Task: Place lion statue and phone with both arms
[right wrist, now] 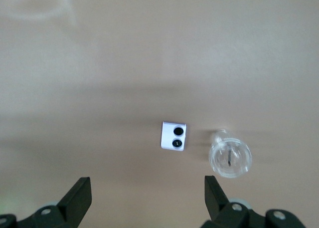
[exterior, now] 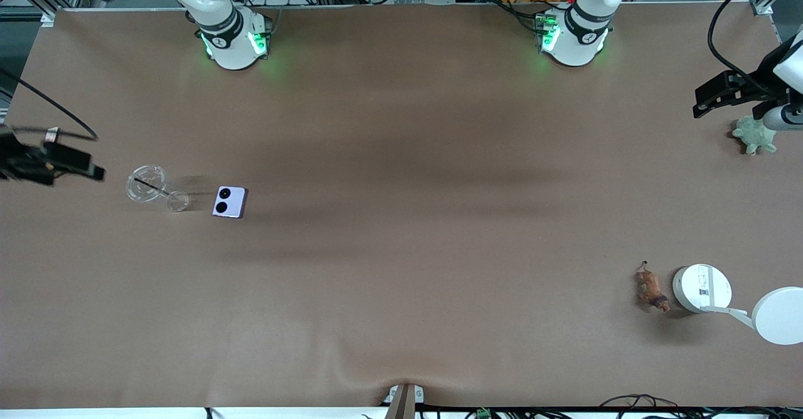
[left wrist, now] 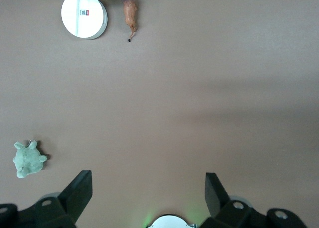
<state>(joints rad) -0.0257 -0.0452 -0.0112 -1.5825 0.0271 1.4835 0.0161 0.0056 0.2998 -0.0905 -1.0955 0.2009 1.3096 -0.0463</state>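
Observation:
The lavender phone (exterior: 229, 202) lies flat with its two black camera circles up, toward the right arm's end of the table; it also shows in the right wrist view (right wrist: 173, 136). The brown lion statue (exterior: 651, 290) lies toward the left arm's end, nearer the front camera, and shows in the left wrist view (left wrist: 130, 11). My right gripper (exterior: 81, 167) hangs open and empty over the table's edge at the right arm's end (right wrist: 148, 195). My left gripper (exterior: 706, 100) hangs open and empty over the left arm's end, beside the green turtle (left wrist: 148, 193).
A clear glass (exterior: 154, 188) stands upright beside the phone (right wrist: 229, 157). A white round-based stand (exterior: 701, 288) stands right beside the lion (left wrist: 83, 17), with a second white disc (exterior: 781, 315). A green plush turtle (exterior: 755, 135) sits by the left gripper (left wrist: 28, 159).

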